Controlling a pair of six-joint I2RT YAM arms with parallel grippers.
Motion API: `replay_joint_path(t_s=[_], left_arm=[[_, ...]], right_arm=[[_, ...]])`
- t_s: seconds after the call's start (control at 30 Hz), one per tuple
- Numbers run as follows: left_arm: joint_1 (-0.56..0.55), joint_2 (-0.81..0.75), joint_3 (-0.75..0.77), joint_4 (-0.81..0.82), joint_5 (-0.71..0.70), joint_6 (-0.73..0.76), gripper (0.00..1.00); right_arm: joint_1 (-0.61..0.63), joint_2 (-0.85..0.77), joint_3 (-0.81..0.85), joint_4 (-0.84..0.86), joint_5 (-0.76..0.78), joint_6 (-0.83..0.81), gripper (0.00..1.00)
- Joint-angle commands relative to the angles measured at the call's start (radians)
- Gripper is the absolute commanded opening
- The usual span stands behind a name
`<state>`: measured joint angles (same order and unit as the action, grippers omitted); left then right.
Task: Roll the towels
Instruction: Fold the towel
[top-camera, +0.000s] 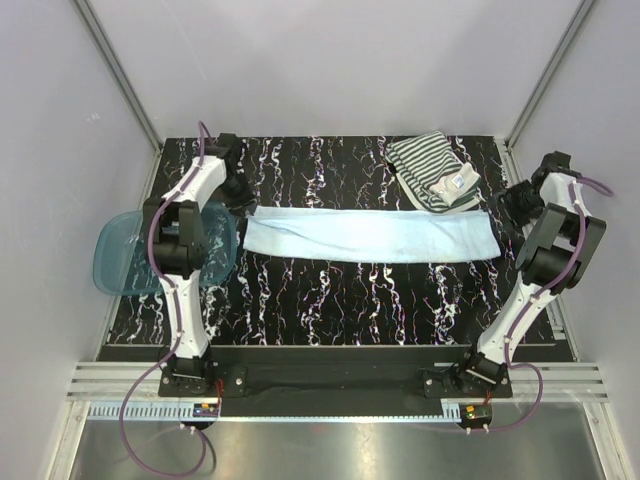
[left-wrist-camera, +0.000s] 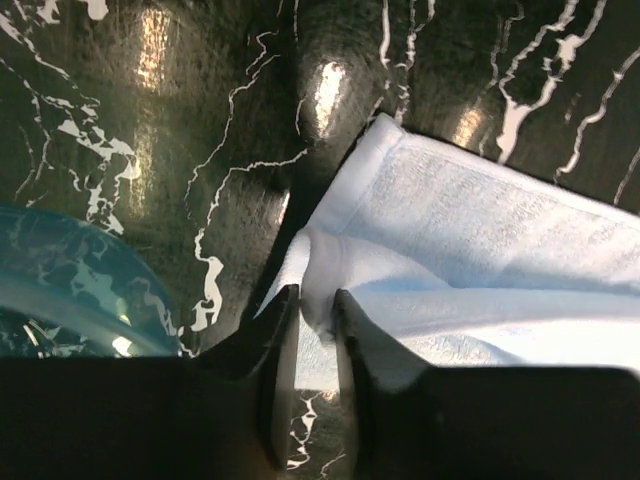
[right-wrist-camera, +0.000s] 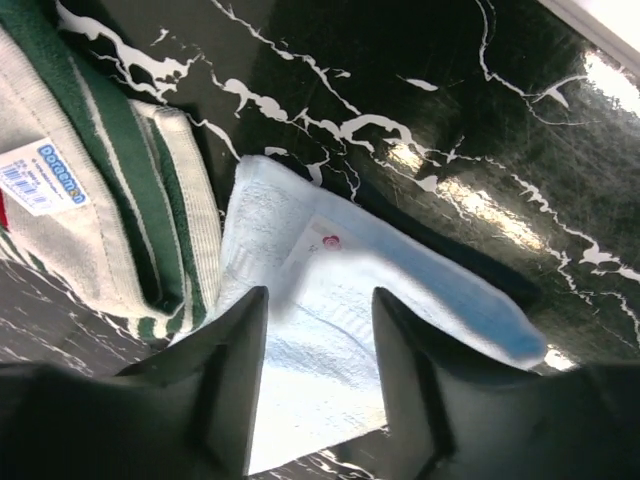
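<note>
While light blue towel (top-camera: 368, 236) lies as flat strip, unrolled: right gripper (right-wrist-camera: 320, 300) gapes over one end; left gripper (left-wrist-camera: 315, 300) nearly together at other, pinch unclear. Next: curl end over.

Light-blue towel (top-camera: 370, 236), green-and-white striped towel (top-camera: 425, 168).

I run a left arm (top-camera: 183, 310) and right arm (top-camera: 515, 315) with white shells, black joints and purple cables (top-camera: 124, 415). The right gripper (right-wrist-camera: 320, 298) is black-fingered.
</note>
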<state>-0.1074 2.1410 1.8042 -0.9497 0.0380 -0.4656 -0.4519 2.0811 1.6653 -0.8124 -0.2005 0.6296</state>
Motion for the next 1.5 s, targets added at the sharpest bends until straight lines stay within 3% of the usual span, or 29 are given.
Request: replay_joint_path(t_s=[0.0,0.13,0.2,0.5,0.53,0.7,0.8,1.0,1.13,1.47], left_arm=[[0.012,0.026,0.046,-0.017,-0.013,0.005,0.34],[0.012,-0.003,0.023,-0.004,-0.032,-0.008,0.46],[0.012,-0.041,0.009,0.008,-0.035,-0.014,0.59],[0.012,-0.181,0.043,0.039,-0.069,0.019,0.83],[0.012,-0.193,0.052,0.037,-0.07,0.025,0.93],[0.012,-0.239,0.061,0.015,-0.056,0.059,0.95],[0.012,-0.338,-0.035,0.067,-0.044,0.051,0.95],[0.006,-0.562,-0.325,0.232,0.046,0.042,0.95],[0.005,-0.615,-0.408,0.276,0.053,0.053,0.94],[0.002,-0.596,-0.437,0.307,0.099,0.044,0.91]], right_arm=[[-0.002,-0.004,-0.001,0.009,0.027,0.002,0.79],[-0.002,-0.027,-0.007,0.012,0.033,-0.005,1.0],[-0.002,-0.041,-0.003,0.006,0.039,-0.01,1.0],[-0.002,-0.26,-0.091,-0.011,0.147,-0.039,1.0],[-0.002,-0.309,-0.137,-0.005,0.167,-0.042,1.0],[-0.008,-0.444,-0.3,0.021,0.194,-0.067,1.0],[-0.054,-0.48,-0.427,0.08,0.095,-0.041,0.98],[-0.087,-0.464,-0.548,0.117,0.016,-0.053,0.78],[-0.091,-0.452,-0.57,0.168,0.016,-0.044,0.72],[-0.091,-0.323,-0.498,0.22,0.053,-0.022,0.65]])
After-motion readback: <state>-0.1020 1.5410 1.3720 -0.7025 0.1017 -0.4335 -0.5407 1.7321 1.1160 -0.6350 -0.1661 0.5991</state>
